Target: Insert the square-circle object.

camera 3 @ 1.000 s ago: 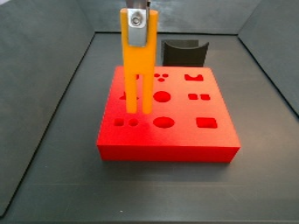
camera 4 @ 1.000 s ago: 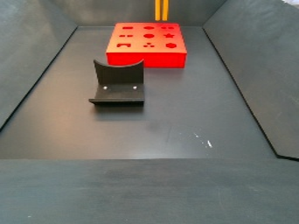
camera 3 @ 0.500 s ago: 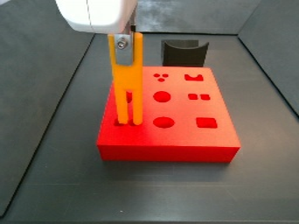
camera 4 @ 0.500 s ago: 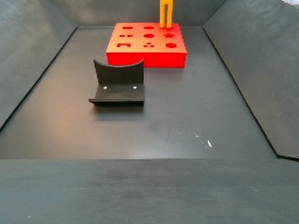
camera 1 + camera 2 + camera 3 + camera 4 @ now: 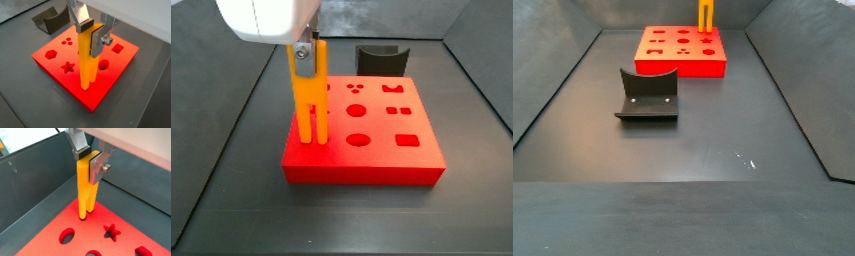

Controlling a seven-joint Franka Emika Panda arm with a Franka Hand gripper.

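We hold the square-circle object [image 5: 87, 57], a tall orange-yellow bar, upright in our claw [image 5: 91, 34], which is clenched on the bar's upper end. The bar's two prongs reach the top of the red block [image 5: 385, 150] at its corner nearest the pit wall, over a pair of small holes. We cannot tell whether the prongs have entered. We judge the main risk to be a slight misalignment or tilt: the prongs could catch on the hole rims and jam, or push the block across the dark worktop [image 5: 714, 170]. Our arm comes down from above, wrist vertical, claw pointing straight down. The dark fixture [image 5: 648, 95] stands close beside the block.
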